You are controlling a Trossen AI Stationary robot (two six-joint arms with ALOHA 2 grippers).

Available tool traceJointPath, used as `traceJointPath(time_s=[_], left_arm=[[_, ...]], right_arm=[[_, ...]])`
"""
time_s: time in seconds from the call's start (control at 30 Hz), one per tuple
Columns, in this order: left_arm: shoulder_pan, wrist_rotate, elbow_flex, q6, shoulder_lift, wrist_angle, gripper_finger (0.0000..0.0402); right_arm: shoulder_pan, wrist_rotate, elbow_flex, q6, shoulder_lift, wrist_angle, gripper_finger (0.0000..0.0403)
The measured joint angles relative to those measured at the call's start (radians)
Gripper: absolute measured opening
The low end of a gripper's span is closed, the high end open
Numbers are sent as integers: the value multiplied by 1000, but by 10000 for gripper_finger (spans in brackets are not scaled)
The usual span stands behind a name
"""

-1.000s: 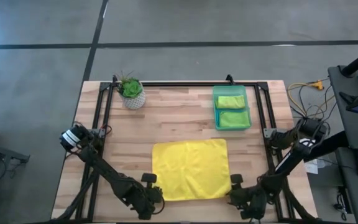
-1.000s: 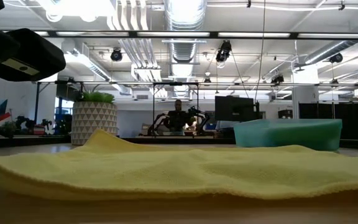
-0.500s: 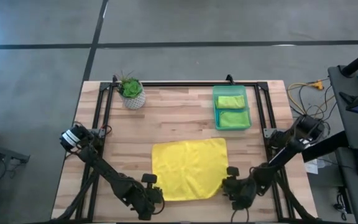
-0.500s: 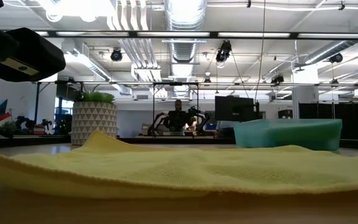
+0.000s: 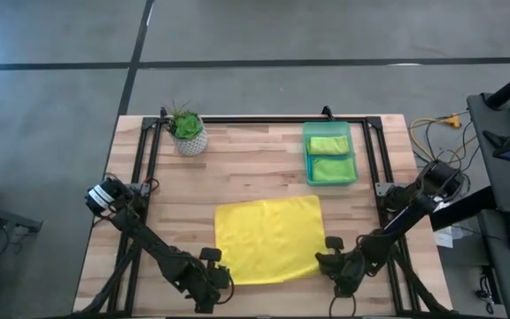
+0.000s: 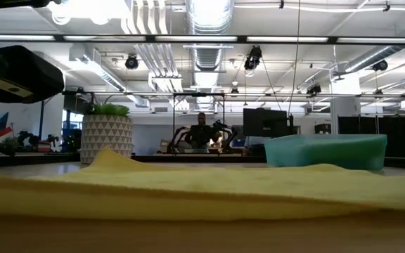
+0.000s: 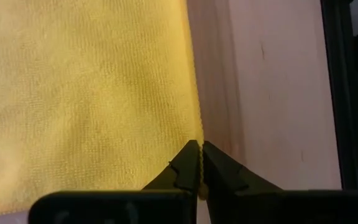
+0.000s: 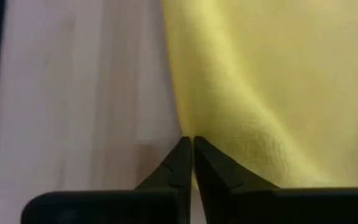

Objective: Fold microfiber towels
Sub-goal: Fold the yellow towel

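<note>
Since a second ago the right gripper (image 5: 328,262) has been brought in from off the towel's (image 5: 268,239) near right corner and shut on that corner, and the cloth there has been nudged in a little so the right edge looks slightly bunched. Left gripper (image 5: 217,276) hasn't been shifted at all; it's parked at the near left corner, fingers pinched together right on the hem, so it can be taken as clamped on the yellow towel too.

So the step in hand looks like corner pickup, basically done: both near corners are pinched, and the fold itself hasn't been started, since the towel is spread flat in the middle of the table (image 5: 237,159), nearer the front edge. Next move, as a guess: both corners would need to be lifted together and carried over to the far edge, kept level with each other so the fold comes out square. If one pinch has only caught a few fibres, that corner could be dropped halfway.

Material-wise: it's a fine looped microfiber weave, matte, with a stitched hem seen clearly in the left wrist view. Soft and floppy, roughly square, with low ripples across it in the low view. Two lime towels (image 5: 329,157) are already folded inside the translucent green bin (image 5: 308,155) at the far right. A small plant in a patterned white pot (image 5: 189,137) is kept at the far left, well apart from everything.
</note>
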Motion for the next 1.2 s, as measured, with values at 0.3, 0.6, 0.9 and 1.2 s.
traceJointPath(time_s=[0.3, 0.6, 0.9, 1.2], left_arm=[[-4, -10, -1, -20, -48, -1, 0], [-9, -20, -2, 4, -119, 52, 0], [9, -199, -11, -72, -137, -90, 0], [59, -267, -12, -72, -137, -150, 0]], right_arm=[[16, -39, 24, -6, -164, -56, 9], [23, -87, 23, 14, -275, -62, 9], [-42, -50, 25, 6, -355, -242, 9], [-153, -50, 22, -84, -379, -316, 9]])
